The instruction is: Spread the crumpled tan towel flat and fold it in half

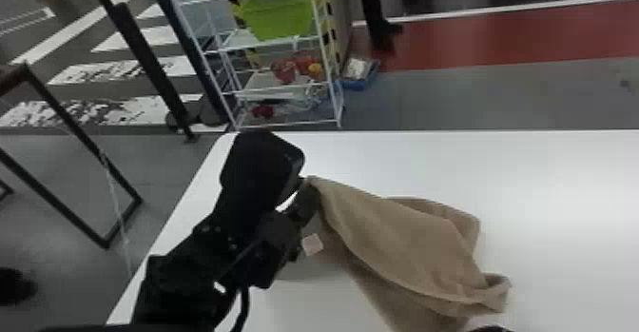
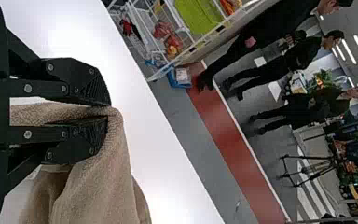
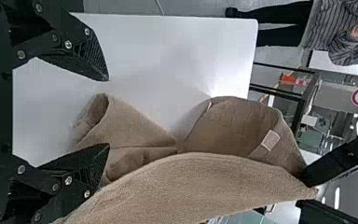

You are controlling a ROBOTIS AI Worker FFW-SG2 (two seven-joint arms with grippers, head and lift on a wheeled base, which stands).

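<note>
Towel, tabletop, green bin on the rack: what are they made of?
Towel: matte, nubby pile, so terry cloth, probably cotton. Tabletop: smooth white with a soft sheen, likely laminate or painted board. Green bin: even, solid colour, looks like moulded plastic.

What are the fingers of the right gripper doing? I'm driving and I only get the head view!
Observer: The right wrist view shows the right gripper with its two fingers wide apart, nothing pinched between them.
Operator: Okay! And has the other one really got hold?
Observer: Yes. In the left wrist view, the left gripper has a fold of the tan towel pinched between its fingers.
Operator: Is there anything on the cloth that I'm missing?
Observer: In the right wrist view, faint lines like a grid cross the tan towel beside its pale tag.
</note>
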